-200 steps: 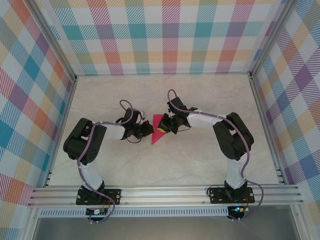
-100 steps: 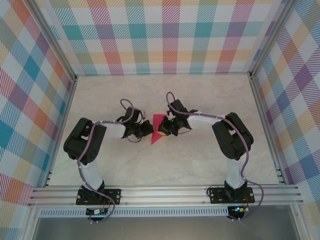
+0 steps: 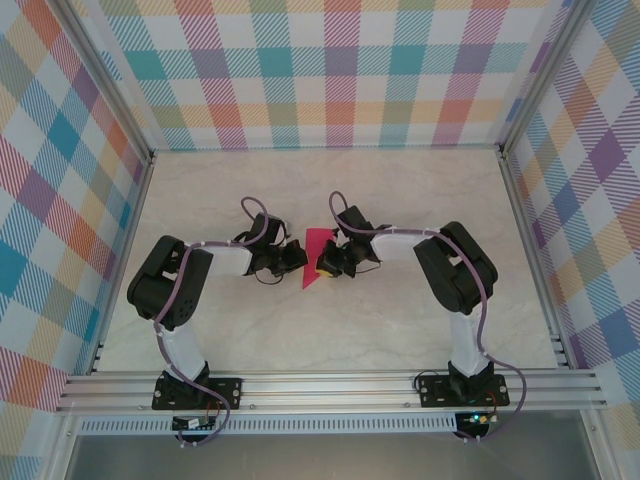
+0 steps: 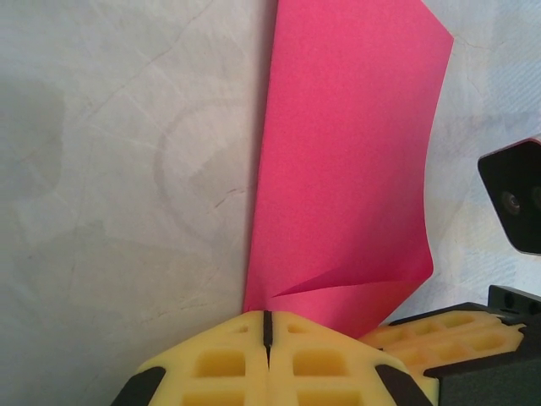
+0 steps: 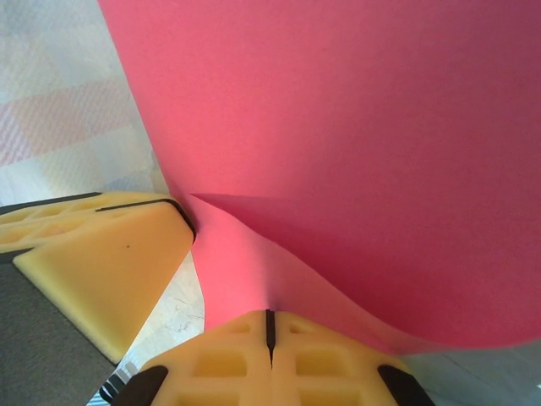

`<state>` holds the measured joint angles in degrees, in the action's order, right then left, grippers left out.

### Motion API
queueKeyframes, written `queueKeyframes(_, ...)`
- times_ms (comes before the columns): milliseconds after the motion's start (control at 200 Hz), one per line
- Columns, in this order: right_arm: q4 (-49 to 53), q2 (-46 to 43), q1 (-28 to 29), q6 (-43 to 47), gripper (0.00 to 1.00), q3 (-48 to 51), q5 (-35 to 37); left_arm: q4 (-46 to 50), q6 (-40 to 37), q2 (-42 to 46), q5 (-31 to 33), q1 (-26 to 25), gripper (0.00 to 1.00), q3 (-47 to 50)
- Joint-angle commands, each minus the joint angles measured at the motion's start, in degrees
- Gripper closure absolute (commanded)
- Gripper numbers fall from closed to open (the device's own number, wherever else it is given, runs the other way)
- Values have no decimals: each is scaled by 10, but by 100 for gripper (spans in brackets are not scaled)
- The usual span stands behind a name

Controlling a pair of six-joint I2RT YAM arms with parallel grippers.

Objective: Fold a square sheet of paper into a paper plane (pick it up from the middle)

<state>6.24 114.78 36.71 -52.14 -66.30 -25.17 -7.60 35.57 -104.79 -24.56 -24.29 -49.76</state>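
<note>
Both your arms fold inward, elbows out, wrists nearly meeting. Left gripper [image 3: 293, 260] and right gripper [image 3: 325, 265]: fingers pressed together, each pinching the square sheet of paper [image 3: 318, 240].

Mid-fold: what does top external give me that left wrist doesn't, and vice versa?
Top external: the left arm and right arm from bases to wrists, meeting mid-table, plus the plaid walls. Left wrist: the left gripper shut on the lower edge of the pink sheet, a crease fanning from the pinch. Both: the sheet, the right gripper beside it, the table.
</note>
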Motion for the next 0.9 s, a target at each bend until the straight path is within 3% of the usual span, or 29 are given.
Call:
queueKeyframes(0,-32,-33,13,21,95,25,-10,56,-1,-26,54,0,96,5)
queueKeyframes(895,-90,-15,59,9,96,49,-15,49,24,-24,65,0,96,18)
